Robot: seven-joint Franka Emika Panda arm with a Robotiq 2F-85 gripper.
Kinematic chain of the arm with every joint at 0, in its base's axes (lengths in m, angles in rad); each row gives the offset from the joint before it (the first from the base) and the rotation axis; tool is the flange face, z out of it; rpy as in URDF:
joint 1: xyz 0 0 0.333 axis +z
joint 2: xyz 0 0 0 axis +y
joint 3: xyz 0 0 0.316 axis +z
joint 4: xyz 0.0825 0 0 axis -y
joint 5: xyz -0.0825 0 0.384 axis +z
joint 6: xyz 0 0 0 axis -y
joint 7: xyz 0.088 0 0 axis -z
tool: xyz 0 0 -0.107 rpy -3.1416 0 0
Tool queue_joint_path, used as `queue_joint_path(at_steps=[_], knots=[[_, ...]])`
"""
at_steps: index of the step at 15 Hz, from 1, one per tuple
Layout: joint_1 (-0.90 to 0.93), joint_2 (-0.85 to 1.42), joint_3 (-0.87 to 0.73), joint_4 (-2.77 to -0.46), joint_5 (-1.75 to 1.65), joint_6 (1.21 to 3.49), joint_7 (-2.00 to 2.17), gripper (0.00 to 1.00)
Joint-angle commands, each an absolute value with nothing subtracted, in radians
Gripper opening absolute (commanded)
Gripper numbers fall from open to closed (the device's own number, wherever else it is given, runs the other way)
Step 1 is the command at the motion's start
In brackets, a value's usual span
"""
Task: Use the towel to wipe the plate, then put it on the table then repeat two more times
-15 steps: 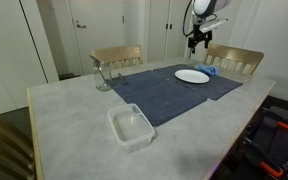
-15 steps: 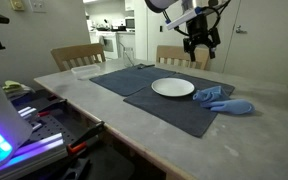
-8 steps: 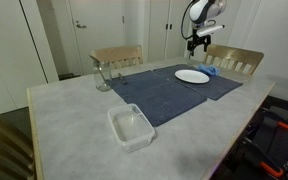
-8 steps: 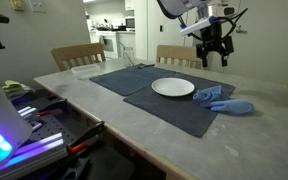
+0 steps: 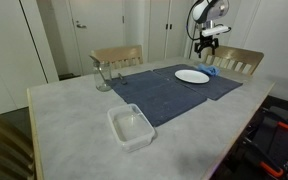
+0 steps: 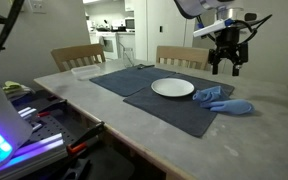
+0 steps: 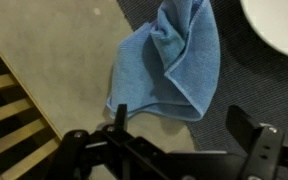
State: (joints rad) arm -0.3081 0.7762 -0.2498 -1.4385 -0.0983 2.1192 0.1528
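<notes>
Plate (image 6: 172,88): round and white, lying flat on the dark-blue mat (image 6: 134,80) that covers part of the table (image 6: 84,95).
Towel (image 6: 222,99): light-blue and crumpled, just beside the plate without touching it. In the wrist view the towel (image 7: 169,60) lies across the mat's edge, one corner on the bare marbled top.
Gripper (image 6: 230,64): hangs in the air to the towel's side of the plate, over the cloth rather than over the plate, and apart from both.
Fingers (image 7: 246,128): spread wide, with nothing between them (the cloth shows in the gap, well below).
Container (image 5: 131,127): clear plastic, well apart from the plate, past the mat's opposite end.
Chair (image 7: 9,110): wooden slats, beyond the towel from the plate.
</notes>
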Motion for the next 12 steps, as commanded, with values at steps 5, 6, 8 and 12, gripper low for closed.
queue_joint_path(at_steps=[5,6,8,12], knots=[[-0.433,0.865,-0.219,-1.306,0.028,1.949,0.076,1.0],[-0.448,0.868,-0.212,-1.305,0.053,1.938,0.064,1.0],[-0.476,0.872,-0.198,-1.302,0.103,1.924,0.037,1.0],[-0.513,0.868,-0.164,-1.315,0.186,1.905,-0.033,1.0]])
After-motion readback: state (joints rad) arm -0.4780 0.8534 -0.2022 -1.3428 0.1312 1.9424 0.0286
